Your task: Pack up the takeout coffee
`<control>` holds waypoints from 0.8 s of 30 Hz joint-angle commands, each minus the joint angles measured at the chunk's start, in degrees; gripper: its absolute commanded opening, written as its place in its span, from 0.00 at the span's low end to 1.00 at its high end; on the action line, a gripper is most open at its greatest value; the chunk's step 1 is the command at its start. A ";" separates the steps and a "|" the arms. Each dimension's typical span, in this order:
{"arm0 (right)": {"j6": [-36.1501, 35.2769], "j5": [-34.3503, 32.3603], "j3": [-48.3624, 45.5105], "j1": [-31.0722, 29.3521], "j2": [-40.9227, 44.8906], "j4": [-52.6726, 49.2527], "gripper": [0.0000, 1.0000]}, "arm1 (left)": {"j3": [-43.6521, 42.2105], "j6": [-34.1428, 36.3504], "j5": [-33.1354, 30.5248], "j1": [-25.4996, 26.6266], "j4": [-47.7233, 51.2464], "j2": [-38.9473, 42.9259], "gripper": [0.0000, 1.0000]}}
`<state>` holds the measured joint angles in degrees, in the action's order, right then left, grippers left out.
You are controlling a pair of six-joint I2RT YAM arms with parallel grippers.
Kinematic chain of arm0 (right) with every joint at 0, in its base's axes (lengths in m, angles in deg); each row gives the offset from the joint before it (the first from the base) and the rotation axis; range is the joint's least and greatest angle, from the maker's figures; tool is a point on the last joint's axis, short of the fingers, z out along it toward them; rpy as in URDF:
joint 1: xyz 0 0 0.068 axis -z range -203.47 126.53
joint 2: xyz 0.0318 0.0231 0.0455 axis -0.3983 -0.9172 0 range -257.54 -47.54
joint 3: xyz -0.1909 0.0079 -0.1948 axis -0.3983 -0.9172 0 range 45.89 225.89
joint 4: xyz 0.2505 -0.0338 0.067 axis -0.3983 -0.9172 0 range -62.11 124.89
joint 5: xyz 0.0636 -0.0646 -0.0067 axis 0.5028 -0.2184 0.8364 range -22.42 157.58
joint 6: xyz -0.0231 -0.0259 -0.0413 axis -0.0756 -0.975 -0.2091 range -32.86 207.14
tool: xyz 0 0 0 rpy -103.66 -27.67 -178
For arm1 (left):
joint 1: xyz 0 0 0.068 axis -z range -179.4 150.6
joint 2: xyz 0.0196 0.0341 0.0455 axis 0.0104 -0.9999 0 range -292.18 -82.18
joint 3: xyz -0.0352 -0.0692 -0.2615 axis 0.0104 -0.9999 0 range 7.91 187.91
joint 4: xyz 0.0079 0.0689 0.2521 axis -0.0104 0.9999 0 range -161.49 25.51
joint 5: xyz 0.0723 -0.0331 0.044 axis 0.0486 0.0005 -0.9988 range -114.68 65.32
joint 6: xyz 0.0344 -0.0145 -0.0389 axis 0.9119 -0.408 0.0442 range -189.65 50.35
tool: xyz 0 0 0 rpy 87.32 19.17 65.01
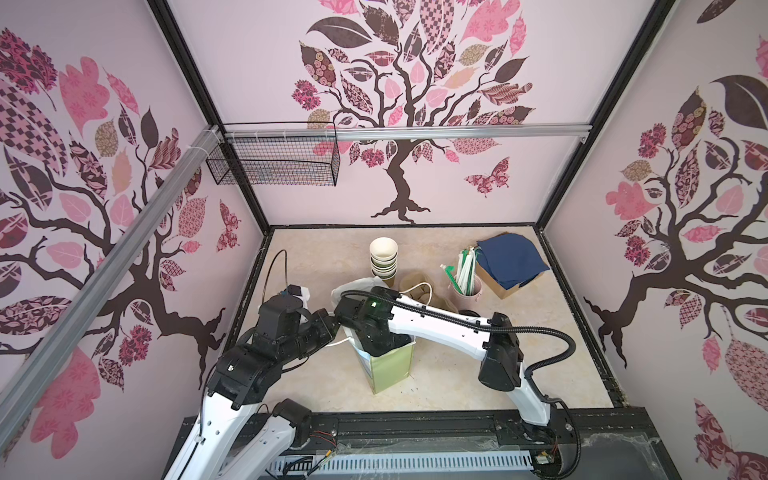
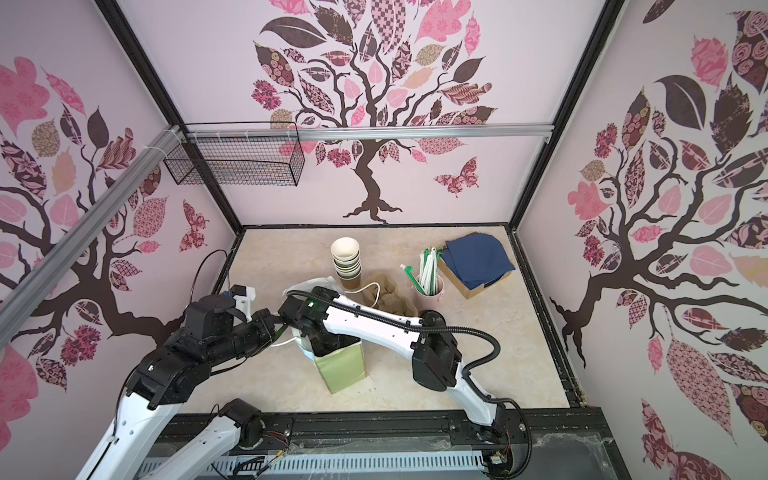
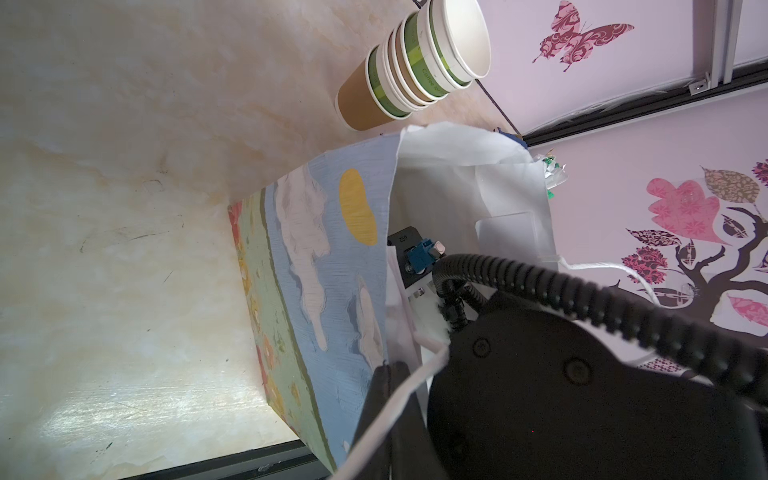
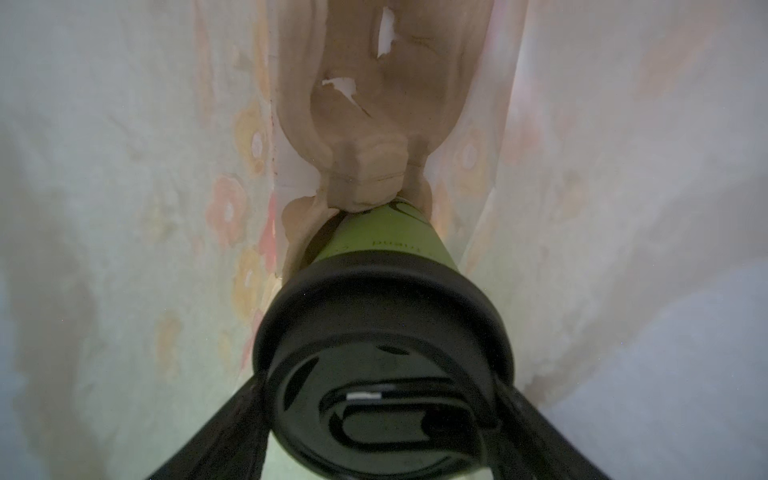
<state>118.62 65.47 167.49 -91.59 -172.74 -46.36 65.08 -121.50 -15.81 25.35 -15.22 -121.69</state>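
now left claw [image 3: 390, 376] pinches bag [image 3: 316, 266] rim — right claw [image 4: 380, 388] straddles coffee [image 4: 382, 249], grip unclear.

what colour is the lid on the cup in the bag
Black: the lid caps the green-sided cup inside the bag; the right wrist view shows it best.

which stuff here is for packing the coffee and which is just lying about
For the job: coffee, bag, left gripper pinching the bag, right gripper at the coffee.
Lying about: cup stack, straws, napkins, wire basket.
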 commanded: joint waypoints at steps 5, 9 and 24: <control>0.83 2.47 1.97 -0.53 -3.29 0.40 0.84 | 0.64 1.05 -0.07 0.12 1.44 0.44 0.00; 0.99 2.42 2.04 -0.53 -3.16 0.00 0.86 | 0.40 1.15 -0.16 0.12 1.49 0.84 0.00; 2.27 1.87 2.68 -0.53 -2.13 -1.19 0.84 | 0.26 1.41 -0.18 0.13 2.35 1.53 0.00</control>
<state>120.13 65.91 168.51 -91.59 -172.85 -47.19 65.08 -120.96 -15.84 25.35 -14.56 -120.62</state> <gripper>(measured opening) 0.846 0.050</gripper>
